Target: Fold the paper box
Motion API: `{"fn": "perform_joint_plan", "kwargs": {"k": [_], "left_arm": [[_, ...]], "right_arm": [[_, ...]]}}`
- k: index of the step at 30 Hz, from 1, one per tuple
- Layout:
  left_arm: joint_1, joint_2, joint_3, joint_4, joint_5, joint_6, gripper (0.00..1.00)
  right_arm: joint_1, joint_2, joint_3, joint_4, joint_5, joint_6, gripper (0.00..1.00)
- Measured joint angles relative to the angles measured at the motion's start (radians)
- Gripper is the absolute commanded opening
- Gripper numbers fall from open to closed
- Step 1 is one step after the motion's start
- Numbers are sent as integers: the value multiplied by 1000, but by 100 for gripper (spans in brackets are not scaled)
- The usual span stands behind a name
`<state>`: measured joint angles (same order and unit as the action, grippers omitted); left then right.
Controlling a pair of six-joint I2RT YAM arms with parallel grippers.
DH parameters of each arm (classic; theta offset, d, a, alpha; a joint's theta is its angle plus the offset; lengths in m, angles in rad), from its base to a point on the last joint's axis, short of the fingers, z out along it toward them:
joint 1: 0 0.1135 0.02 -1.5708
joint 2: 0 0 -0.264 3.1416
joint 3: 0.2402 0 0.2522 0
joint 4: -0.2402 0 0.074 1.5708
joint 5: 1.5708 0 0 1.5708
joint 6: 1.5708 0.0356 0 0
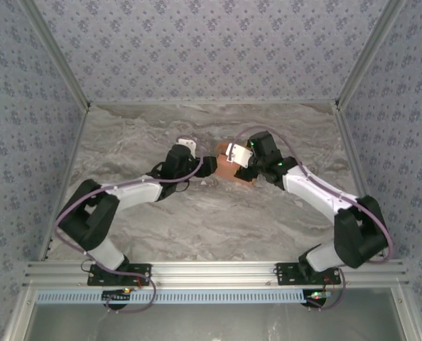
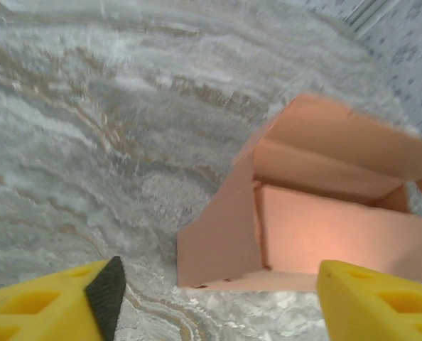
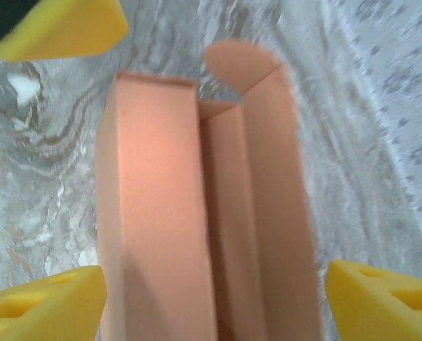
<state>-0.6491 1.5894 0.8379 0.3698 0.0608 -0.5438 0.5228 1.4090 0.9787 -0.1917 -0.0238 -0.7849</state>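
Bracketing the half-folded paper box (image 2: 303,234).
Both wide open and empty, left tool (image 2: 222,291) and right tool (image 3: 214,298) seem ready to press flaps.

We find the paper box (image 1: 230,175) on the table (image 1: 197,220), a little toward 12 o'clock from its middle. The left gripper (image 1: 209,165) lies just beside the box at its 9 o'clock; the right gripper (image 1: 238,159) sits over its 1 o'clock side. From the left wrist the box lies ahead of the fingers (image 2: 90,302), toward 2 o'clock; from the right wrist it runs between the fingers (image 3: 47,302), a left-gripper finger at 11 o'clock
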Motion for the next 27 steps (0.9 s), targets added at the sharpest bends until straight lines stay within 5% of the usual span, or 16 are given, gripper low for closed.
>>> {"fn": "perform_joint_plan", "kwargs": {"k": [6,12,20,27], "left_arm": [[93,-100,45,-32,87,79,87],[178,-32,127,-39,207,117,76],[168,114,270,-128,422,385,60],[153,157,365,-257,429,573,51]], "right_arm": [[-3,-64,13,-44,-39,-29,88],[-35,-13,83,-135,-61,5,87],[-199,-32,211,-254,-54,618,54],[-261,-37,185,-394,-136,841,44]]}}
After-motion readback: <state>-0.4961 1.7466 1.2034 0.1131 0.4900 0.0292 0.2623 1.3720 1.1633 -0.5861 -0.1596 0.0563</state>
